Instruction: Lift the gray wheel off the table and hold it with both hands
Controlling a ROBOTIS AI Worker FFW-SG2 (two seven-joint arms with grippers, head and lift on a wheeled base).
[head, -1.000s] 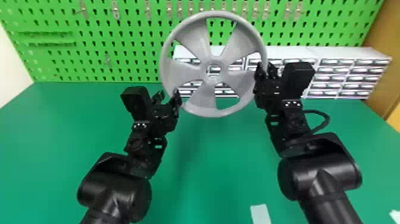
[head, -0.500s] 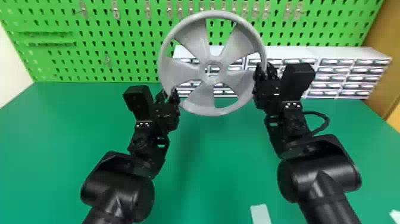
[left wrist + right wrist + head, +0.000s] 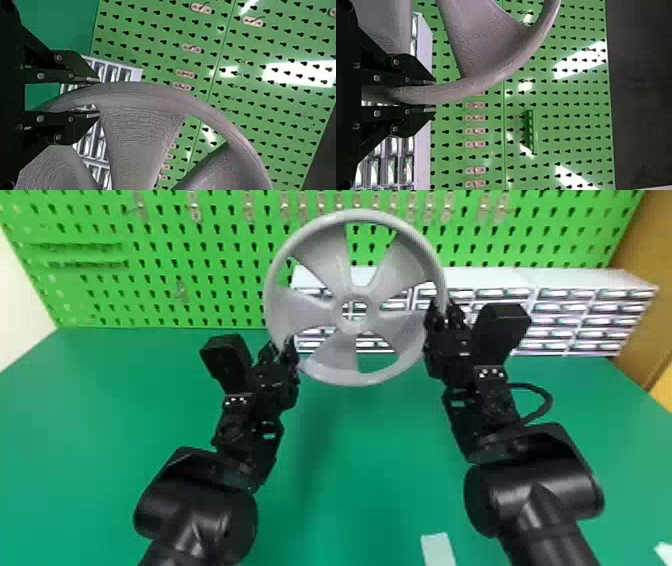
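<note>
Held up above the green table, the gray wheel [image 3: 350, 377] faces the head camera. My left gripper [image 3: 280, 352] is at its lower left rim, and my right gripper [image 3: 444, 315] at its right rim. In the left wrist view the rim of the gray wheel [image 3: 150, 95] passes between the two fingers of my left gripper [image 3: 99, 97], which are closed on it. The right wrist view has my right gripper [image 3: 434, 94] shut on the rim of the gray wheel [image 3: 455, 90], one finger on each side. Parts of the rim at both grips are hidden by the fingers.
A green pegboard [image 3: 200, 290] with metal hooks stands behind the table [image 3: 350, 470]. White drawer units [image 3: 575, 280] line the table's back, behind the wheel and the right gripper. A pale strip [image 3: 438, 549] lies near the front edge.
The left gripper has moved slightly left and its fingers have come together on the wheel's rim. The wheel has shifted very slightly left; the right arm has barely moved.
</note>
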